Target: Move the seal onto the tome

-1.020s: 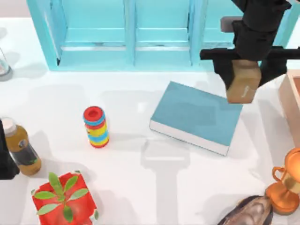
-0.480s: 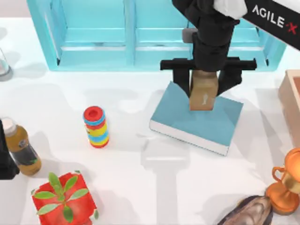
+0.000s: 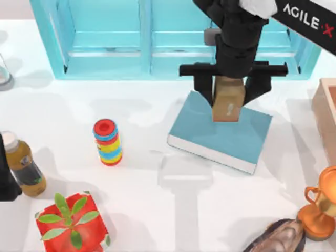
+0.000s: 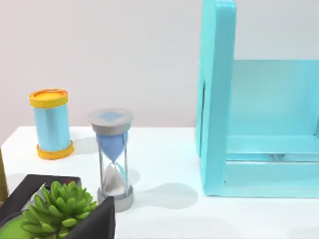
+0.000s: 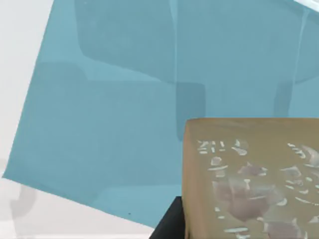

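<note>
The teal-blue tome (image 3: 199, 126) lies flat, right of centre, in front of the cabinet. My right gripper (image 3: 230, 100) hangs over its far half, shut on the tan-brown seal (image 3: 228, 105), which it holds upright just above the cover. In the right wrist view the seal (image 5: 249, 179), with pale marks on its face, looms close above the tome's cover (image 5: 109, 124), and a black finger (image 5: 169, 224) stands beside it. My left arm (image 3: 5, 181) stays parked at the table's left edge.
A light-blue shelf cabinet (image 3: 147, 37) spans the back. A striped ring stack (image 3: 107, 142), a bottle (image 3: 23, 165) and a red planter (image 3: 71, 223) stand to the left. A bronze trophy (image 3: 320, 207), a dark shell (image 3: 278, 236) and a wooden box (image 3: 325, 110) are on the right.
My right gripper carried the seal leftward from beyond the tome's far right corner to over its cover. In the last half second it barely shifted.
</note>
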`<move>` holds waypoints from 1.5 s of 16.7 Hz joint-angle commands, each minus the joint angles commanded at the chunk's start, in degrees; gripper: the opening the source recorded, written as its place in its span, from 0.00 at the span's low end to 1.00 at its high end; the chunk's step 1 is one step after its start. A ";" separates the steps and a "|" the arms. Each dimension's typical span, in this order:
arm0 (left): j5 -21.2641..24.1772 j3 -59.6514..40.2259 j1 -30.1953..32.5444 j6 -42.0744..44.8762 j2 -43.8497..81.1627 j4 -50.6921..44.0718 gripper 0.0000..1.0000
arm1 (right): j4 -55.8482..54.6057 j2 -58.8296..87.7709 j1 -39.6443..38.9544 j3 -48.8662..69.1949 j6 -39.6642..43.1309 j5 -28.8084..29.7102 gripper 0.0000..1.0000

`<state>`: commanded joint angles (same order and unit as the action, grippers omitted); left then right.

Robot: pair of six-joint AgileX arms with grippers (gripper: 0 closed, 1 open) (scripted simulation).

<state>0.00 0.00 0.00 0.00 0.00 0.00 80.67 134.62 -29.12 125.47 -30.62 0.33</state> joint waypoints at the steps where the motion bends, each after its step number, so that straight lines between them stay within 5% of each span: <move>1: 0.00 0.00 0.00 0.00 0.00 0.00 1.00 | 0.00 0.00 0.00 0.00 0.00 0.00 0.15; 12: 0.00 0.00 0.00 0.00 0.00 0.00 1.00 | 0.00 0.00 0.00 0.00 0.00 0.00 0.98; 25: 0.00 0.00 0.00 0.00 0.00 0.00 1.00 | 3.45 0.87 0.04 4.18 -0.02 0.02 1.00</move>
<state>0.00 0.00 0.00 0.00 0.00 0.00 84.11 135.49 -29.07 129.65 -30.64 0.35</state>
